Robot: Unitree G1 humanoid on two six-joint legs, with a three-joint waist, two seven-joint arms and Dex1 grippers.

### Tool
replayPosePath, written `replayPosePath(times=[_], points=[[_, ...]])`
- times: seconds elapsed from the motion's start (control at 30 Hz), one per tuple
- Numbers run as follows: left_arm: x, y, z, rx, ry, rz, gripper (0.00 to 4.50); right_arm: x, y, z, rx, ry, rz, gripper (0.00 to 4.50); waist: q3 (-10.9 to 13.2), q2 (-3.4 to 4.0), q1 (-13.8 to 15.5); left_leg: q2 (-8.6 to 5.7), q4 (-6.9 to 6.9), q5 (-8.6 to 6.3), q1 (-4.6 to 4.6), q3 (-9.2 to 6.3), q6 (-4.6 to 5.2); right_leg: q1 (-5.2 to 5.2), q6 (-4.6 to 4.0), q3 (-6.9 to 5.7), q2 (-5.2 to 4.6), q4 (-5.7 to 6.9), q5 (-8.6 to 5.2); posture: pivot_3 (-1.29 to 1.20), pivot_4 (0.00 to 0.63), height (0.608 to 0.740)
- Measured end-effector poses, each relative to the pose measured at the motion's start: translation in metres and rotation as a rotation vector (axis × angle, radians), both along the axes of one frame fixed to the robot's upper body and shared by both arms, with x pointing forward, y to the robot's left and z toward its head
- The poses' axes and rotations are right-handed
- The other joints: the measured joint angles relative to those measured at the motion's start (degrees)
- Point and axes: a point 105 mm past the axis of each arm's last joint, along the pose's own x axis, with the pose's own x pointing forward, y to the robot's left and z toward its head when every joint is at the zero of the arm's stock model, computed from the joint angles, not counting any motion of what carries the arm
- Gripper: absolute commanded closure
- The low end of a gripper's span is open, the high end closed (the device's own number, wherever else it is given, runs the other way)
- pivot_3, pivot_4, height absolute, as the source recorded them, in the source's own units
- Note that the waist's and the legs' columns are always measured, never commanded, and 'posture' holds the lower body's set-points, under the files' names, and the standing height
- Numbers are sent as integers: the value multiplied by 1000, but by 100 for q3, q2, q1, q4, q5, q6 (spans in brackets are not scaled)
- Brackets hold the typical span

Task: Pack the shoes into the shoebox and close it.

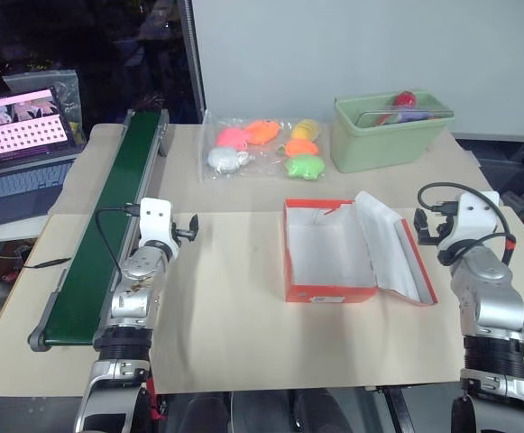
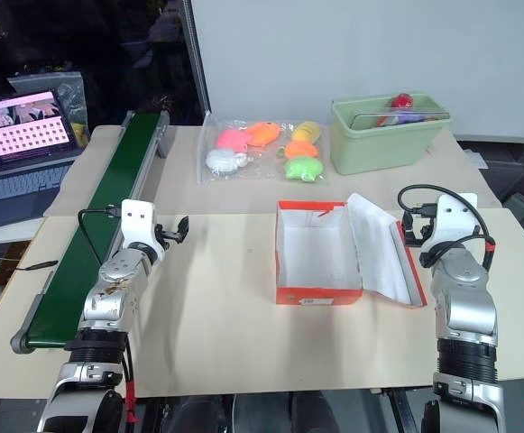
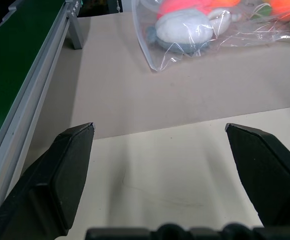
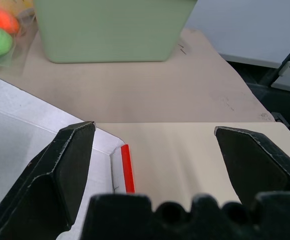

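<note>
1. From the head camera we see the shoebox [image 1: 329, 253] lying open on the beige table [image 1: 234, 334], its white inside bare and its hinged lid [image 1: 395, 245] folded out flat on the side toward our right arm. We take the box as our landmark.
2. Behind the box sit a clear bag of plush toys [image 1: 266, 149] and, further toward our right, a pale green bin [image 1: 390, 133]. Well to the left of the box runs a green conveyor belt [image 1: 108, 225], with a laptop [image 1: 22, 149] beyond it.
3. Our left gripper [image 1: 186, 231] hovers between the belt and the box, apart from both. Our right gripper [image 1: 421, 227] hangs just beside the lid's outer edge.
4. In the left wrist view our fingers [image 3: 65, 180] stand wide apart, released, with nothing between them; the toy bag lies ahead.
5. In the right wrist view our fingers [image 4: 67, 170] are likewise spread and hold nothing; the lid's red edge [image 4: 127, 167] shows between them, the green bin beyond.
</note>
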Motion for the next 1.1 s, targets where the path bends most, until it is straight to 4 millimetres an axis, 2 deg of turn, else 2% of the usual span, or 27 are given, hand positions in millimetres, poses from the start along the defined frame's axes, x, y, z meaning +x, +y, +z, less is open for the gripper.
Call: replayPosePath(times=[0.07,0.1,0.17,0.2,0.27,0.33,0.4,0.47,0.57,0.73,0.87,1.1], points=[[0,0,0,22,3,-6,0,1,3,0,9,1,12,6,0,0,3,0,0,0,0,0,0,0,0,0,0,0,0,0,150,729],[0,3,-1,32,7,-3,0,2,17,3,47,-14,68,6,0,0,-19,1,0,0,0,1,0,-5,0,2,3,0,0,0,150,729],[0,12,1,20,1,20,0,4,85,21,104,-35,391,6,1,2,-129,10,0,0,0,3,0,-13,-1,10,12,11,0,0,150,729],[1,12,5,4,-12,19,0,-3,132,36,104,-53,616,6,1,2,-166,15,0,0,2,-3,0,-12,-1,5,16,14,0,0,150,729],[2,11,10,-8,-35,12,0,-21,180,53,69,-68,866,6,1,2,-132,13,0,0,2,-20,0,0,0,-17,15,9,0,0,150,729],[0,18,12,-22,-42,29,0,-40,202,54,21,-25,1038,6,1,0,-41,6,1,0,-5,-23,0,2,1,-23,6,-3,-1,0,150,729],[-6,34,11,-11,-38,67,0,-61,220,46,20,51,1213,6,1,-1,11,1,2,-1,-11,-21,0,2,1,-23,-3,-11,0,0,150,729],[-11,44,12,-5,-43,87,0,-72,236,39,35,107,1335,6,2,-2,29,1,4,0,-13,-21,0,0,1,-23,-4,-12,0,0,150,729],[-21,50,25,-2,-79,78,0,-74,254,32,20,149,1406,6,3,-3,17,6,4,0,-10,-21,0,-6,0,-23,1,-3,0,0,150,729],[-54,92,45,106,-95,129,0,-68,262,17,33,198,1404,6,3,-3,-30,14,0,-1,-3,-17,0,-12,-5,-22,6,9,-2,0,150,729],[-72,114,30,119,-29,186,0,-64,270,9,39,204,1396,6,3,-4,8,9,2,0,-2,-15,-1,-9,-5,-23,1,8,-2,0,150,729],[-76,118,22,110,26,185,0,-58,273,3,14,206,1357,6,2,-8,34,10,2,0,-3,-16,-1,-11,-5,-26,1,9,-2,0,150,729]])
